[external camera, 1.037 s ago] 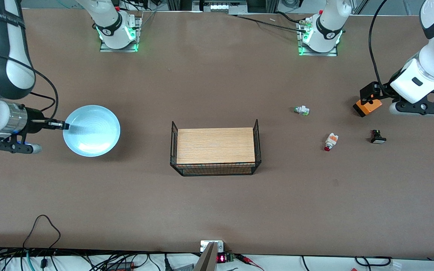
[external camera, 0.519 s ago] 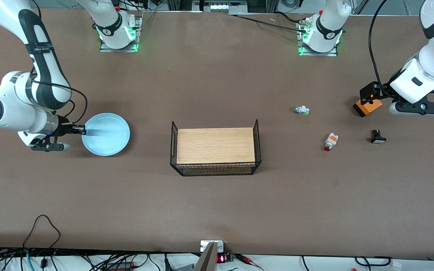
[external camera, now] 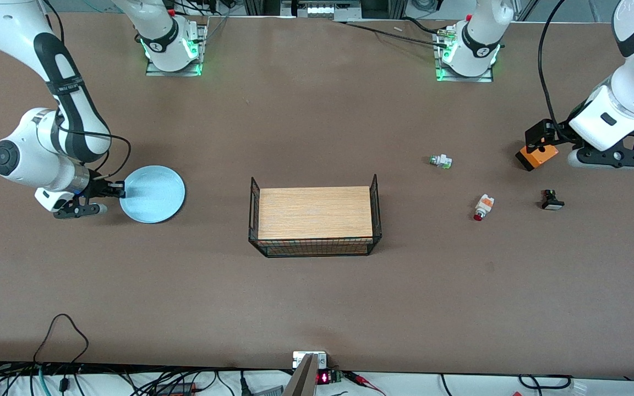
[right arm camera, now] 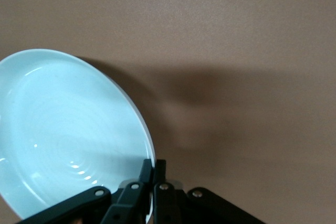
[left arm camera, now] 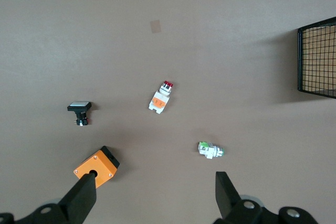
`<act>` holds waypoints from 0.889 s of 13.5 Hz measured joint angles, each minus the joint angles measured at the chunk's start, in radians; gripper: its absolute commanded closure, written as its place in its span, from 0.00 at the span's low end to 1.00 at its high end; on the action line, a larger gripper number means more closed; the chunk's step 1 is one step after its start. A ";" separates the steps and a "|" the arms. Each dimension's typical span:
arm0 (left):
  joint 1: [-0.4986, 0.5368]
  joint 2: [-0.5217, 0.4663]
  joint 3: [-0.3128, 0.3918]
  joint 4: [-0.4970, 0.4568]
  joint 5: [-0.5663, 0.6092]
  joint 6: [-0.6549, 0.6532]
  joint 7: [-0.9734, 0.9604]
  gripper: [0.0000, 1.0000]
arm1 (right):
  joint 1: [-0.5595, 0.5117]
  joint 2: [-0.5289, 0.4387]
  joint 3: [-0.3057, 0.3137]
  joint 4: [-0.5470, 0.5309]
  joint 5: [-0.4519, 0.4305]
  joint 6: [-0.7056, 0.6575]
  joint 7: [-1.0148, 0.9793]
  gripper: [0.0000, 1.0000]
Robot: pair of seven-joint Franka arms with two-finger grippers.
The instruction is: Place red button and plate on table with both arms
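- Your right hand point(external camera: 114, 191) is gripping the plate point(external camera: 152, 193) by its rim and, compared with a second ago, is bringing it lower toward the table point(external camera: 317, 297) near the right arm's end; setting down looks close.
- Your left hand point(left arm camera: 152, 198) is waiting wide open above the orange box point(external camera: 537, 156).
- You are seeing one plate, one red button point(external camera: 482, 207), two other button parts, one wire rack point(external camera: 315, 216).

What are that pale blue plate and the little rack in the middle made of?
The plate looks like glazed ceramic, maybe melamine: its glossy surface throws bright highlights. The rack seems to be thin black metal wire mesh with a light wood-grain top, possibly laminate. The right gripper is shut on the plate's rim.
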 measured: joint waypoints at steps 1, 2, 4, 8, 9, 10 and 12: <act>0.000 0.000 0.000 0.000 0.000 -0.001 0.000 0.00 | 0.000 -0.002 0.000 0.002 0.001 0.002 0.002 0.00; 0.000 0.000 0.000 0.000 0.000 -0.001 0.000 0.00 | 0.000 -0.011 0.000 0.008 0.001 -0.005 0.009 0.00; 0.000 0.000 0.000 0.000 0.000 -0.001 0.000 0.00 | 0.000 -0.050 0.006 0.045 0.001 -0.086 0.050 0.00; -0.001 0.000 0.000 0.000 0.000 -0.002 0.000 0.00 | 0.062 -0.135 0.030 0.171 0.001 -0.295 0.229 0.00; -0.001 0.000 0.000 0.000 0.000 -0.002 0.000 0.00 | 0.091 -0.147 0.032 0.206 -0.002 -0.338 0.264 0.00; -0.001 0.000 0.000 0.000 0.000 -0.002 0.000 0.00 | 0.117 -0.155 0.032 0.246 -0.019 -0.388 0.292 0.00; -0.002 0.000 0.000 0.000 0.000 -0.002 0.000 0.00 | 0.153 -0.161 0.033 0.342 -0.077 -0.508 0.331 0.00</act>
